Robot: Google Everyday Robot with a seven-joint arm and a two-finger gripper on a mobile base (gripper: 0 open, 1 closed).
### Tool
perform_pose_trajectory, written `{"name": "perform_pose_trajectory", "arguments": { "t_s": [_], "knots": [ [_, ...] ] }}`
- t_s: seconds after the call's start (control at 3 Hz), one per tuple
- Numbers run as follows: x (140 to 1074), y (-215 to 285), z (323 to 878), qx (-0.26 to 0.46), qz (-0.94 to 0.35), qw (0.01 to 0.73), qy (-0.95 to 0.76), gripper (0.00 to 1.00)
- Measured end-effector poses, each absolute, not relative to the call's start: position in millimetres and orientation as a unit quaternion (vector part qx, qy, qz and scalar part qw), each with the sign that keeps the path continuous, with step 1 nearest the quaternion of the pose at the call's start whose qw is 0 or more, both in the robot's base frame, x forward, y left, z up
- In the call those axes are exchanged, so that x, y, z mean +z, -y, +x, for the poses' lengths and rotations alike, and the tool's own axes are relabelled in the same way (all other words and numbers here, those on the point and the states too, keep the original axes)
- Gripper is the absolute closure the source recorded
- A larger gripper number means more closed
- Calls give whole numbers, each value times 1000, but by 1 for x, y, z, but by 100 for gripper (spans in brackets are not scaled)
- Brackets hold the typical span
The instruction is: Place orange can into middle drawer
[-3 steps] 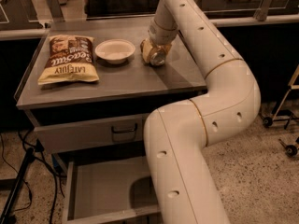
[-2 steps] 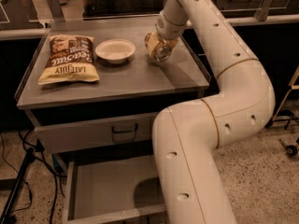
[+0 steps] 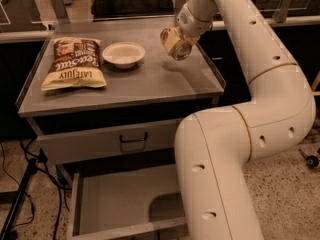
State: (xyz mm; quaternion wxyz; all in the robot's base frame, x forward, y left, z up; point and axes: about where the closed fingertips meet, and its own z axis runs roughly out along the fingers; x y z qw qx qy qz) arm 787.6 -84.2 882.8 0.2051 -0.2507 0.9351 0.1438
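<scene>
One thing had changed over the last second: the orange can (image 3: 174, 45), which had stood on the table (image 3: 150, 86) to the right of the white bowl (image 3: 123, 54), was off the surface and tilted, its silver end turned down and to the right, with only its shadow left on the tabletop beneath it. The gripper (image 3: 181, 34) was closed on the can, holding it from above and behind, over the far right part of the table. That meant the pick was done and the carry had begun; by my judgement the task was about halfway, with the whole descent left.

The middle drawer (image 3: 115, 201) stood pulled open, low and near, its grey floor bare on the left. The drawer with the dark handle (image 3: 133, 138) sat shut between the tabletop and that open drawer. On the table the white bowl lay just left of the can, and the chip bag (image 3: 74, 64) further left, both well clear of the likely path.

The main obstacle was the robot's own arm (image 3: 235, 149): its thick lower link crossed in front of the drawer's right side and hid it. The table's near edge also had to be cleared before the can could go down
</scene>
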Motion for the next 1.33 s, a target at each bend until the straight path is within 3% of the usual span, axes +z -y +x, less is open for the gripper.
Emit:
{"name": "perform_pose_trajectory", "arguments": {
  "t_s": [1.33],
  "knots": [
    [936,102,731,192,-250,215,-924,100]
  ]
}}
